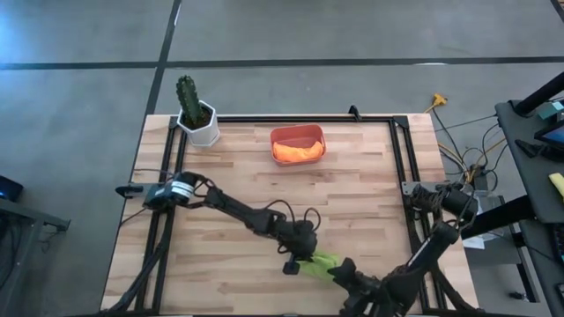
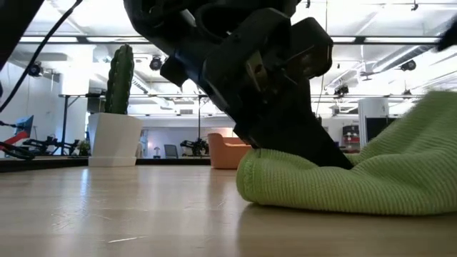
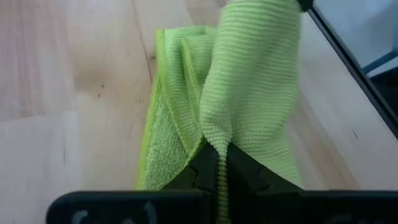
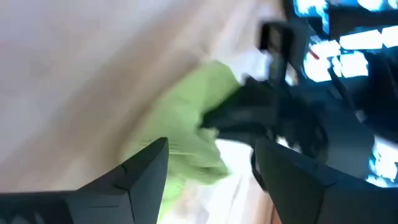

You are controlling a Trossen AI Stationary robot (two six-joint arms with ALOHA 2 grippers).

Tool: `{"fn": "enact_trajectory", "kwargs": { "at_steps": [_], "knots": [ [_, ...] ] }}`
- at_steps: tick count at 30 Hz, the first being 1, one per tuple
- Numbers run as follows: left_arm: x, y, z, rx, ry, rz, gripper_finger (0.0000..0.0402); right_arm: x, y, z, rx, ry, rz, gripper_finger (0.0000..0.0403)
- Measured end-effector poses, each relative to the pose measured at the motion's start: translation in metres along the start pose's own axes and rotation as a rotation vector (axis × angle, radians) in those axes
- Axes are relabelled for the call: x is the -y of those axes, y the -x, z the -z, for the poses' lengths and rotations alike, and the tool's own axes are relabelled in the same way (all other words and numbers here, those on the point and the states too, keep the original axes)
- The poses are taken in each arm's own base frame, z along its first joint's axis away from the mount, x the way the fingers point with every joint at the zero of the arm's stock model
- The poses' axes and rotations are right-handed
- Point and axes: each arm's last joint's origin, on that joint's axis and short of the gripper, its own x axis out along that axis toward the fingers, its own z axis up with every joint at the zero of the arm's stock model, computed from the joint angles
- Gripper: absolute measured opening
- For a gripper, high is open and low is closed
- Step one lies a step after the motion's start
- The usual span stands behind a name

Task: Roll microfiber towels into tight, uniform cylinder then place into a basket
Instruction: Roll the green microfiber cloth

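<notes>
Left end effector (image 3: pixel 217 180), mine, pinches lime-green microfiber towel (image 1: pixel 322 262) near desk (image 1: pixel 352 185) edge; right end effector (image 4: pixel 208 168) gapes empty just right of it.

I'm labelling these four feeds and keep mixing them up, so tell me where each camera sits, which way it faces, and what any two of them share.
High view: above the table, looking straight down; both arms, basket holding the orange towel.
Low view: table-top height, looking across; a dark arm presses on the green towel.
Left wrist view: on the left arm, looking past the left gripper, shut on the green towel.
Right wrist view: on the right arm; right gripper open, facing the green towel.
Shared: all four show the green towel.
</notes>
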Motion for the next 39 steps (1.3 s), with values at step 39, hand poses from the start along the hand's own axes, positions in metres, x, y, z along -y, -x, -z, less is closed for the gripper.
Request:
{"fn": "enact_trajectory", "kwargs": {
  "at_steps": [39],
  "knots": [
    [0.022,0.019,-0.024,-0.025,-0.008,0.364,0.0002,-0.003,-0.024,-0.007,0.086,0.395,-0.153,0.0189]
  ]
}}
